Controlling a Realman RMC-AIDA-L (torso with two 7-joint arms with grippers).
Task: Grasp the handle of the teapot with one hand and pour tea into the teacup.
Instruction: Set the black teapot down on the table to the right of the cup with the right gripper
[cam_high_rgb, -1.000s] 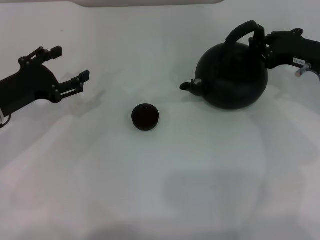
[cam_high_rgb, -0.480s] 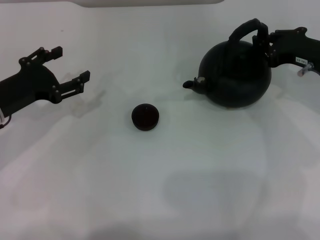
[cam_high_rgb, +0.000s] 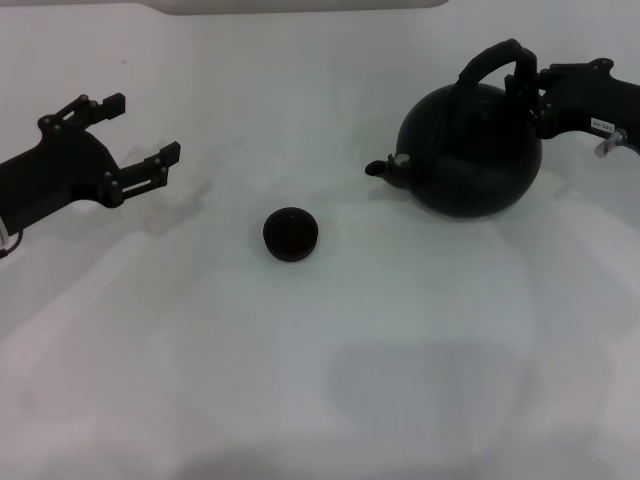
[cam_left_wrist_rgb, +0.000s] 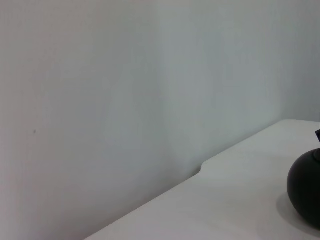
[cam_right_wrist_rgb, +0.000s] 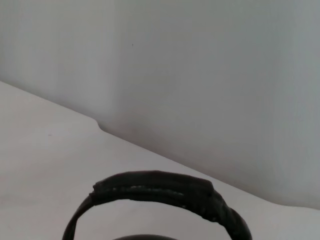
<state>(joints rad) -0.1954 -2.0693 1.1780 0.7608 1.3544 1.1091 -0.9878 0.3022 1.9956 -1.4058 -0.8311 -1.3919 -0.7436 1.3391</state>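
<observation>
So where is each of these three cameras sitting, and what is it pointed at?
Head view: on the robot's head, looking down at the table, teacup and teapot; both arms show, left gripper open, right gripper at the handle.
Left wrist view: on the left arm, facing a wall; no fingers show, only the teapot's edge.
Right wrist view: on the right arm, just behind the handle; no fingers show.
All three share the teapot.

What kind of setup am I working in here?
Probably a lab test bench, not a kitchen: a bare white table against a blank wall, holding only a black teapot and a teacup.
</observation>
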